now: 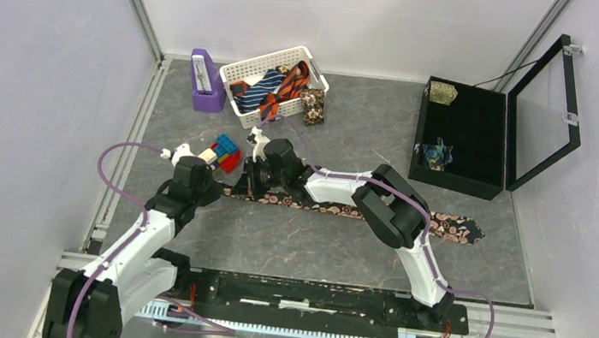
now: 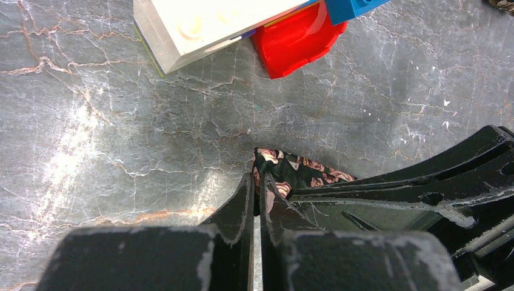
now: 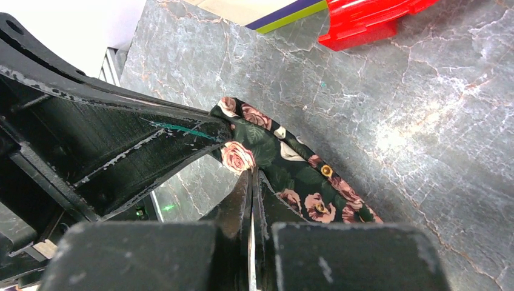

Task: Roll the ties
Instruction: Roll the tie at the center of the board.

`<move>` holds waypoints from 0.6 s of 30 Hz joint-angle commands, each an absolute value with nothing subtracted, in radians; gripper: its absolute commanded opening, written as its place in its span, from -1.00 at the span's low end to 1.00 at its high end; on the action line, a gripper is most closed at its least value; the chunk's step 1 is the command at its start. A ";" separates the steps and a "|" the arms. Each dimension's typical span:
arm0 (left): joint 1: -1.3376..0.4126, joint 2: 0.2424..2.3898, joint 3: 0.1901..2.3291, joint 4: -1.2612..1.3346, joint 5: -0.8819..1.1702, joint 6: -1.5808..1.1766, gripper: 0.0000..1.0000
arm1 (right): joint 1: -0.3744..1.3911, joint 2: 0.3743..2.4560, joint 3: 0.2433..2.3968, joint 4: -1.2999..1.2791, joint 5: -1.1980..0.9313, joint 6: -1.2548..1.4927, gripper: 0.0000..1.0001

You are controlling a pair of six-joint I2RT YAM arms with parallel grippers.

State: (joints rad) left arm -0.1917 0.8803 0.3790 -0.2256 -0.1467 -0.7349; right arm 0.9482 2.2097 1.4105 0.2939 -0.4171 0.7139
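Observation:
A dark tie with pink-cream flowers [image 1: 334, 209] lies flat across the middle of the table, its narrow end to the left. My left gripper [image 1: 222, 184] is shut on the tip of that narrow end. In the left wrist view the left gripper [image 2: 257, 180] pinches the tie [image 2: 300, 172]. My right gripper [image 1: 248, 182] is shut on the same end just beside it. In the right wrist view the right gripper [image 3: 251, 174] pinches the edge of the tie [image 3: 285, 160]. The left gripper's finger [image 3: 121, 130] touches the tie tip there.
Red, blue and white toy blocks [image 1: 223, 153] sit just behind the grippers. A white basket [image 1: 258, 60] holds striped ties [image 1: 276, 87], with a tan floral tie [image 1: 313, 106] beside it and a purple holder [image 1: 205, 80] to its left. An open black case [image 1: 463, 180] at the right holds two rolled ties.

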 commanded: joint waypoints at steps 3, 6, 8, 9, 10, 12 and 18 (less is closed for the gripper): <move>-0.188 0.874 0.377 -0.201 -0.140 -0.699 -0.95 | 0.945 2.192 1.468 0.281 -0.406 0.686 -1.00; -0.188 0.869 0.377 -0.204 -0.138 -0.698 -0.95 | 0.945 2.218 1.478 0.283 -0.407 0.690 -1.00; -0.188 0.866 0.379 -0.207 -0.139 -0.697 -0.96 | 0.946 2.234 1.482 0.283 -0.408 0.690 -1.00; -0.187 0.866 0.378 -0.208 -0.137 -0.698 -0.95 | 0.945 2.240 1.482 0.284 -0.409 0.689 -1.00; -0.188 0.865 0.379 -0.209 -0.137 -0.699 -0.95 | 0.945 2.245 1.482 0.285 -0.408 0.688 -1.00; -0.187 0.862 0.378 -0.209 -0.137 -0.698 -0.95 | 0.945 2.252 1.482 0.284 -0.406 0.687 -1.00; -0.187 0.860 0.381 -0.208 -0.134 -0.700 -0.95 | 0.943 2.265 1.481 0.283 -0.401 0.681 -1.00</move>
